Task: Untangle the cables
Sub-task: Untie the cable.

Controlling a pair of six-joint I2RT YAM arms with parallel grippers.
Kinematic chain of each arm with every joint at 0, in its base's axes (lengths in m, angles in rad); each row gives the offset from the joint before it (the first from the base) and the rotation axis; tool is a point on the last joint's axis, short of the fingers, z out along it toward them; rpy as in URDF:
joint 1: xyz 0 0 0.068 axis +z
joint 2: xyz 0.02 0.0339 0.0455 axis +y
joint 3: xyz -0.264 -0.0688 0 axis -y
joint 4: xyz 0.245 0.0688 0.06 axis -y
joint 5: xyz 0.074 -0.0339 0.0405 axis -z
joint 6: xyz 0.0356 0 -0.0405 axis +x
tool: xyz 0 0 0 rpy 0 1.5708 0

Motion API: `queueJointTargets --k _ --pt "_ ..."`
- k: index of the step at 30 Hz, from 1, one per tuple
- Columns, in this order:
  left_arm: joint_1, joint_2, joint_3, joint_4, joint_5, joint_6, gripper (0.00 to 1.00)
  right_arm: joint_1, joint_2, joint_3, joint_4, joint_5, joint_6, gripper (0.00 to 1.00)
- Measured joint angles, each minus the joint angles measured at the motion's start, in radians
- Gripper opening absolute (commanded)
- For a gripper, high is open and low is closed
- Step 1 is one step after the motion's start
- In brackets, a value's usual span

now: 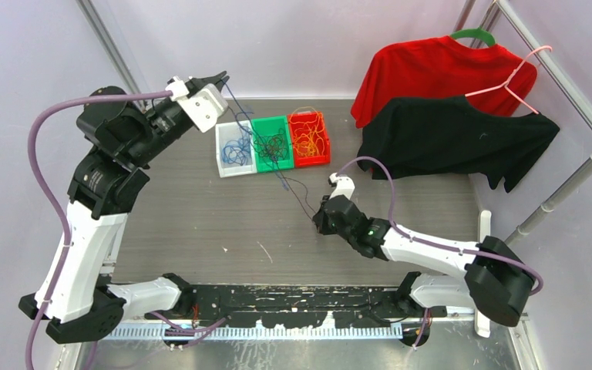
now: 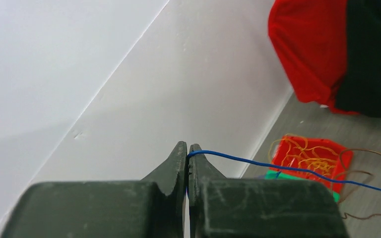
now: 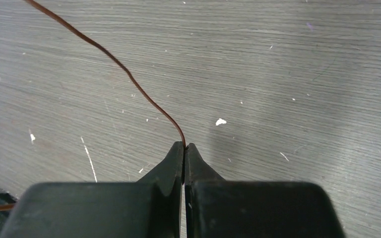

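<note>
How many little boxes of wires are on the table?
3, side by side at the far side of the table: white box left, green box middle, red box right. None seems hidden.

- Left arm [image 1: 85, 231]: left side of the top view, elbow raised, forearm angled toward the upper centre.
- Left hand [image 1: 220, 78]: held high, fingers pressed together, pinching a blue cable [image 2: 278, 167].
- Right arm [image 1: 432, 247]: lower right, stretched low toward frame centre.
- Right hand [image 1: 318, 220]: fingers closed, clamping a brown cable [image 3: 124, 72].
</note>
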State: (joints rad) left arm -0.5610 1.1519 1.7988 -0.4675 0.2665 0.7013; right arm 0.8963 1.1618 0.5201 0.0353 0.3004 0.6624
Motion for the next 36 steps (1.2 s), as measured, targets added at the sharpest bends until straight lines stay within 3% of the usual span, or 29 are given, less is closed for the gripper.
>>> queueJointTargets --k 10,22,26,30,32,36 --pt "-0.002 0.011 -0.060 0.061 -0.180 0.190 0.00 -0.001 0.100 0.084 -0.122 0.037 0.053 0.01" --pt "-0.008 0.066 -0.071 0.242 -0.285 0.419 0.00 -0.044 0.114 0.090 -0.092 0.034 0.134 0.02" --pt "-0.006 0.056 -0.079 0.197 -0.229 0.417 0.00 -0.086 0.134 0.077 -0.063 -0.083 0.130 0.31" --pt "-0.003 -0.051 -0.167 0.124 -0.045 0.286 0.00 -0.121 0.103 0.012 0.050 -0.305 0.094 0.55" --pt "-0.002 -0.122 -0.225 0.091 0.076 0.200 0.00 -0.127 0.056 0.005 0.103 -0.394 0.069 0.62" --pt "-0.003 -0.171 -0.254 0.043 0.268 0.045 0.00 -0.146 -0.039 0.063 0.193 -0.520 0.015 0.63"
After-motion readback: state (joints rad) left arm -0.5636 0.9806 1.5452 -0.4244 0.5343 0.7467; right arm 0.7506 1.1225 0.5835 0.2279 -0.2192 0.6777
